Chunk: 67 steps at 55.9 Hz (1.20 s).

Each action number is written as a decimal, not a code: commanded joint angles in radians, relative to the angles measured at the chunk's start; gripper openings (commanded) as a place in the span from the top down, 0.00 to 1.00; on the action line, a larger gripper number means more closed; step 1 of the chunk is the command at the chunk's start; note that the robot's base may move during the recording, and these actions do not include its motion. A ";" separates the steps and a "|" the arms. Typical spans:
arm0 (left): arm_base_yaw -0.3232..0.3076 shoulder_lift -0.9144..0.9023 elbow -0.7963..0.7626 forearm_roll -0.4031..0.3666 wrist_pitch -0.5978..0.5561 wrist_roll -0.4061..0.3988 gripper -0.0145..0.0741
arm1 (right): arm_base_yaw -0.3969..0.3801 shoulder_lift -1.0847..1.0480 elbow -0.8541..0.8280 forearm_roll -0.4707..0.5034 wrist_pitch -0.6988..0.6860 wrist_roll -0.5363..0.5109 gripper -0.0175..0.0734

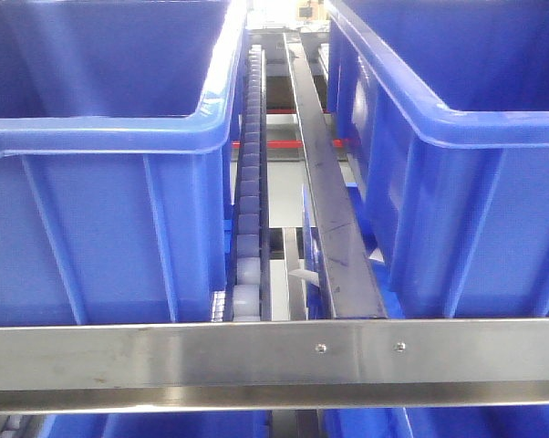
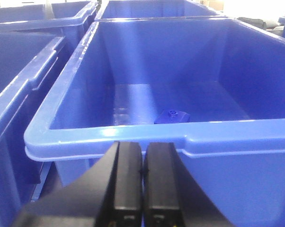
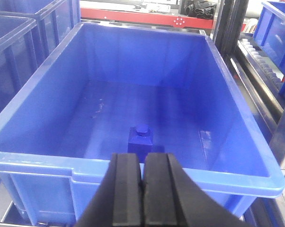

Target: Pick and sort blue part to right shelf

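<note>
A small dark blue part with a round knob on top stands on the floor of a blue bin in the right wrist view. My right gripper hangs shut and empty just outside the bin's near rim, in line with the part. In the left wrist view another blue part lies on the floor of a blue bin, partly hidden by the near rim. My left gripper is shut with nothing between its fingers, just before that rim. Neither gripper shows in the front view.
The front view shows two tall blue bins on either side of a roller track and a metal rail, behind a steel crossbar. More blue bins stand to the left. Shelf rollers run at the right.
</note>
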 commanded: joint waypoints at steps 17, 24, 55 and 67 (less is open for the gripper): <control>0.003 -0.024 0.031 -0.009 -0.090 -0.008 0.70 | -0.005 -0.011 -0.022 -0.003 -0.091 -0.006 0.77; 0.003 -0.024 0.031 -0.009 -0.090 -0.008 0.70 | -0.005 -0.011 -0.021 -0.003 -0.091 -0.006 0.77; 0.003 -0.024 0.031 -0.009 -0.090 -0.008 0.70 | -0.006 -0.014 0.410 0.066 -0.537 -0.006 0.77; 0.003 -0.024 0.031 -0.009 -0.090 -0.008 0.70 | -0.006 -0.015 0.457 0.114 -0.630 -0.006 0.77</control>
